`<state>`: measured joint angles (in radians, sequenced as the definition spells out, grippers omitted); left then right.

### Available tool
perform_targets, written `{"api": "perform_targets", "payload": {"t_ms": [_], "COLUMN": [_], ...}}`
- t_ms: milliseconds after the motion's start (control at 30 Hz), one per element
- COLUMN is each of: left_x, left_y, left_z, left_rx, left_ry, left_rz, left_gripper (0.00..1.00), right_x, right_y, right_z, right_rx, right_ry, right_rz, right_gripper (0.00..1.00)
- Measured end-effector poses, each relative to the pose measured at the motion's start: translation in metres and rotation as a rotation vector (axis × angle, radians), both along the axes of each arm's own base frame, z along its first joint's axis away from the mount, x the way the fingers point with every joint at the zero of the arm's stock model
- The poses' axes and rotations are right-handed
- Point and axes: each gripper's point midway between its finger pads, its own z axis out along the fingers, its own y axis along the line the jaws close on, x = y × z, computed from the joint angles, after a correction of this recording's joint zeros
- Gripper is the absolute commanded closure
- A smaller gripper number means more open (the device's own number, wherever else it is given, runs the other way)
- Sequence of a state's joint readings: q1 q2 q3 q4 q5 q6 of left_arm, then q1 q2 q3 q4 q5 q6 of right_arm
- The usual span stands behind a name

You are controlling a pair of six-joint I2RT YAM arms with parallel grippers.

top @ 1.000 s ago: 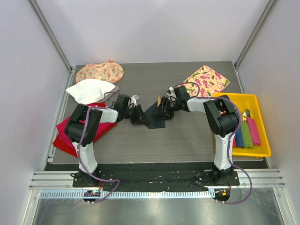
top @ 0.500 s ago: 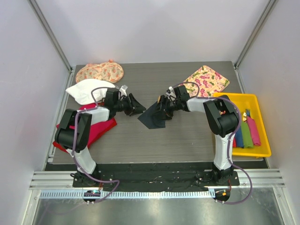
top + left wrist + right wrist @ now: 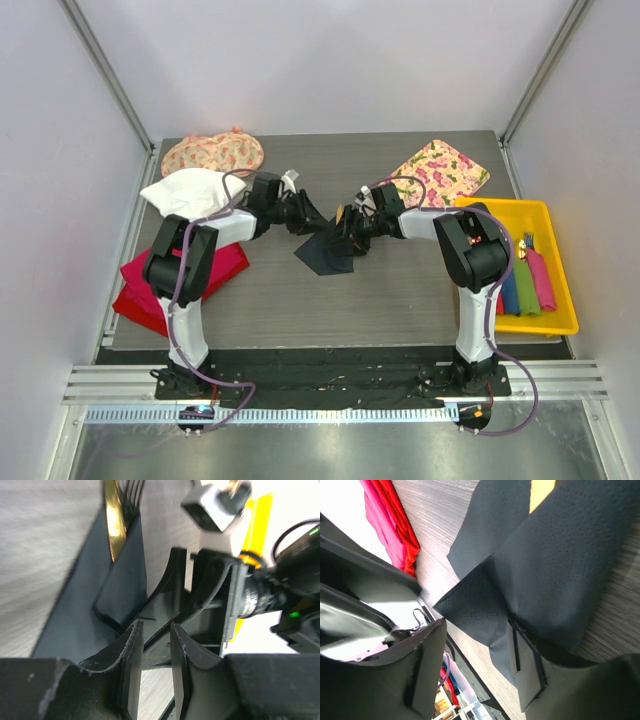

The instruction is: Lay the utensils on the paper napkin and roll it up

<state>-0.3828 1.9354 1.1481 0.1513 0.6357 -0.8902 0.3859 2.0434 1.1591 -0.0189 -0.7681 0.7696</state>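
The thin square sheet of dark navy paper napkin (image 3: pixel 325 255) lies near the middle of the grey table (image 3: pixel 400 300), one flap folded up over itself. The slim tan-orange utensils (image 3: pixel 114 525) sit at its 1 o'clock corner, with the fork tines poking past the paper edge. The right gripper (image 3: pixel 476 625) reaches in from 2 o'clock with its jaws well parted. The raised flap drapes against one finger (image 3: pixel 525 665), probably to prop the fold over the cutlery rather than pinch it. The left gripper (image 3: pixel 308 217) comes in from 10 o'clock, jaws only narrowly parted and nothing visibly caught between them, seemingly placed to take the opposite edge. The roll looks barely begun. The paper is limp and could spring open when let go.
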Motion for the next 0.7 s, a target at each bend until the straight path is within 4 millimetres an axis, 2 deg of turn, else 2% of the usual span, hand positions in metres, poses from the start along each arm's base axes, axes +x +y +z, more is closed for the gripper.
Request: {"api": "perform_targets", "payload": {"t_ms": [133,333,700], "left_x": [-0.008,-0.019,-0.034], "left_y": [-0.010,-0.007,0.007], "left_z": [-0.012,-0.045,-0.065], "left_rx": [0.029,0.086,0.185], "left_ry": [0.029,0.113,0.130], "left_rz": [-0.034,-0.058,-0.103], "left_gripper": [0.71,0.77,0.89], "right_x": [-0.003,-0.002,-0.003], "right_y": [0.001,0.001,0.002], "right_z": [0.002,0.002,0.003], "right_rx": [0.011,0.017,0.024], "right_ry": [0.009,0.005,0.009], "right_rz": [0.009,0.012,0.012], "right_gripper": [0.35,0.35,0.40]}}
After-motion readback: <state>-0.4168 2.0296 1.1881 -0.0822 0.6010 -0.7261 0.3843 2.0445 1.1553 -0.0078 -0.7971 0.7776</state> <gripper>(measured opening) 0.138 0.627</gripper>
